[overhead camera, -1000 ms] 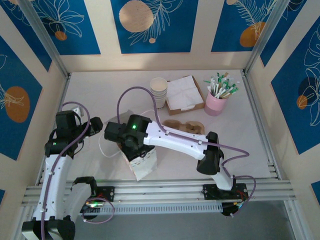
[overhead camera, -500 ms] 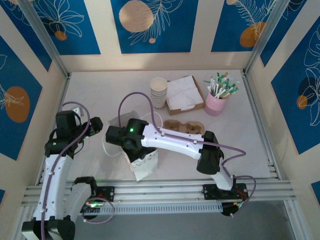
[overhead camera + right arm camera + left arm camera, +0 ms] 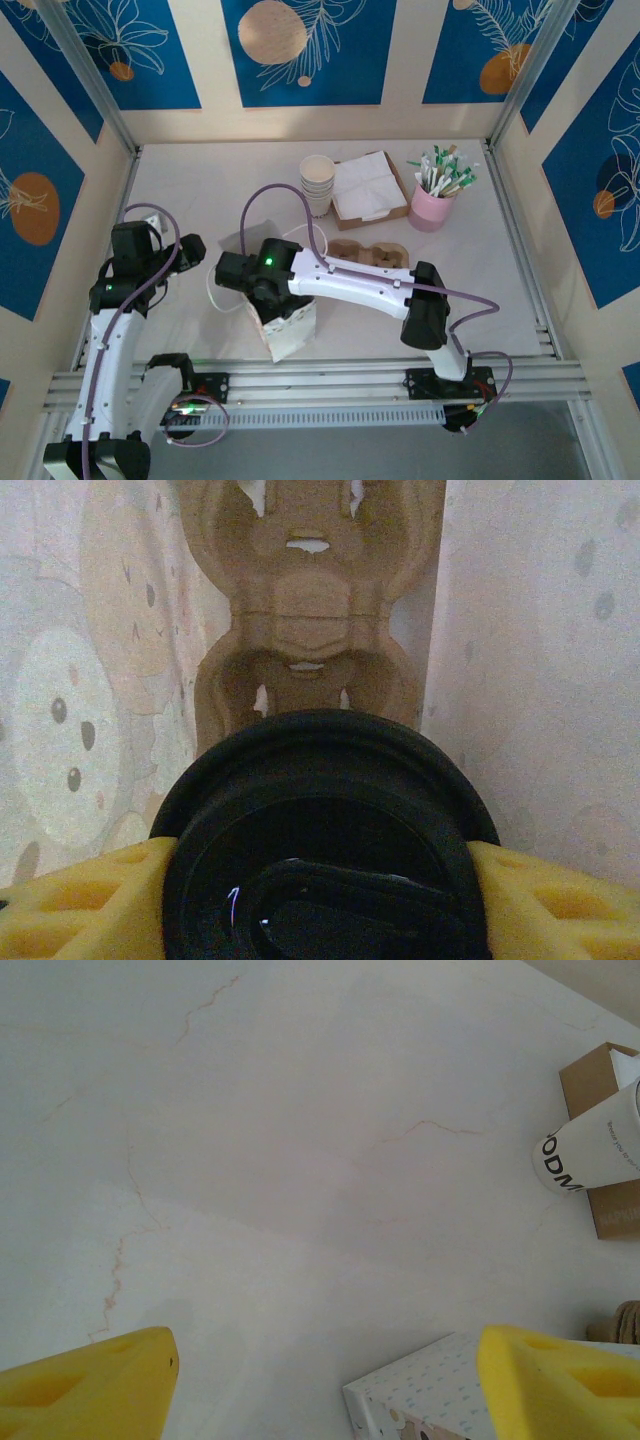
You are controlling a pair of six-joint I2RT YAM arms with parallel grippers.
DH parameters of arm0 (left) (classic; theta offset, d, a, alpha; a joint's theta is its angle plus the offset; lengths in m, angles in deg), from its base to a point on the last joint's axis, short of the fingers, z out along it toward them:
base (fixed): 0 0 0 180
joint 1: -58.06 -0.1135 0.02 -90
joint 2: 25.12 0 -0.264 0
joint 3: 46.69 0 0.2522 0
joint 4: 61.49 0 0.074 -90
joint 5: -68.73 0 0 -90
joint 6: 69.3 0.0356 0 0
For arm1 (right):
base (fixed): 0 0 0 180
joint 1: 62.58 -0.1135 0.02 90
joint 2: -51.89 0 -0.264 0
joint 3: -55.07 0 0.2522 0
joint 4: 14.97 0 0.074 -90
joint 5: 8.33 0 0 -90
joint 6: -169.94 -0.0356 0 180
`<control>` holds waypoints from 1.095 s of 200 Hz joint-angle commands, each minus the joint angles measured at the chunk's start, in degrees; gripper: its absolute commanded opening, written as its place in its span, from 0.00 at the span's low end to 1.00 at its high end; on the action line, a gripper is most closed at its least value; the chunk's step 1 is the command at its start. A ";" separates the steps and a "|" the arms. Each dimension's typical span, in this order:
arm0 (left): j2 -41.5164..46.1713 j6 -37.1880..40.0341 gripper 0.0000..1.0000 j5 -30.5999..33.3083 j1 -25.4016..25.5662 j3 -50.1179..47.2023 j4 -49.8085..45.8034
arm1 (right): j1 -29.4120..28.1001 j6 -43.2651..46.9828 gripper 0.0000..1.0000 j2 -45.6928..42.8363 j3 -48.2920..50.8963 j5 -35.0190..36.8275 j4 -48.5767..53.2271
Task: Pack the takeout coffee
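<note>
White marble table point(image 3: 520, 260): right gripper point(image 3: 320, 900) grips the lidded coffee cup point(image 3: 320, 810) inside the paper bag point(image 3: 290, 335), over the cup carrier point(image 3: 305, 630), not yet seated. Left gripper point(image 3: 325, 1385) gapes empty.

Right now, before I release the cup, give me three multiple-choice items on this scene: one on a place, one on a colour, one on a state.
1. Where is the black-lidded cup?
A) on the stack of paper cups
B) inside the paper bag
C) beside the napkin box

2. What colour is the stirrer cup?
A) pink
B) green
C) black

3. How is the left gripper?
A) shut on the bag
B) shut on a paper cup
C) open, holding nothing

Answers:
1 B: the right wrist view shows it in the right gripper, between bag walls, above a cardboard cup carrier.
2 A: it is pink in the top view.
3 C: its fingers stand wide apart, gripping nothing.
</note>
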 commanded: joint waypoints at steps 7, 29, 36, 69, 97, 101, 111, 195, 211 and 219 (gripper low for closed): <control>-0.05 -0.03 0.78 0.63 -0.66 -0.48 0.11 | -0.40 -1.55 0.55 -0.70 -1.36 1.38 1.56; -0.10 -0.04 0.78 0.71 -0.66 -0.45 0.11 | -0.94 -1.67 0.55 -2.00 -2.86 3.41 2.01; -0.10 -0.04 0.78 0.67 -0.68 -0.48 0.12 | -1.02 -1.57 0.55 -2.45 -2.75 3.89 1.71; -0.10 -0.03 0.78 0.63 -0.69 -0.53 0.12 | -1.02 -1.81 0.55 -3.77 -0.07 4.79 -0.95; -0.18 -0.06 0.78 0.54 -0.64 -0.49 0.15 | -0.93 -2.18 0.56 -3.74 3.07 4.33 -3.52; -0.18 -0.07 0.78 0.54 -0.69 -0.51 0.11 | -0.87 -2.20 0.56 -3.69 3.59 4.02 -3.99; -0.18 -0.07 0.78 0.54 -0.69 -0.53 0.13 | -0.76 -2.38 0.56 -3.62 4.81 3.37 -4.65; -0.36 -0.13 0.78 0.54 -0.62 -0.49 0.21 | -0.93 -2.09 0.56 0.10 6.64 -0.27 -3.11; -0.36 -0.13 0.78 0.54 -0.69 -0.44 0.20 | -0.97 -2.21 0.56 0.25 7.62 -0.89 -3.69; -0.32 -0.13 0.78 0.54 -0.68 -0.44 0.20 | -0.94 -2.34 0.56 0.32 8.23 -1.31 -4.07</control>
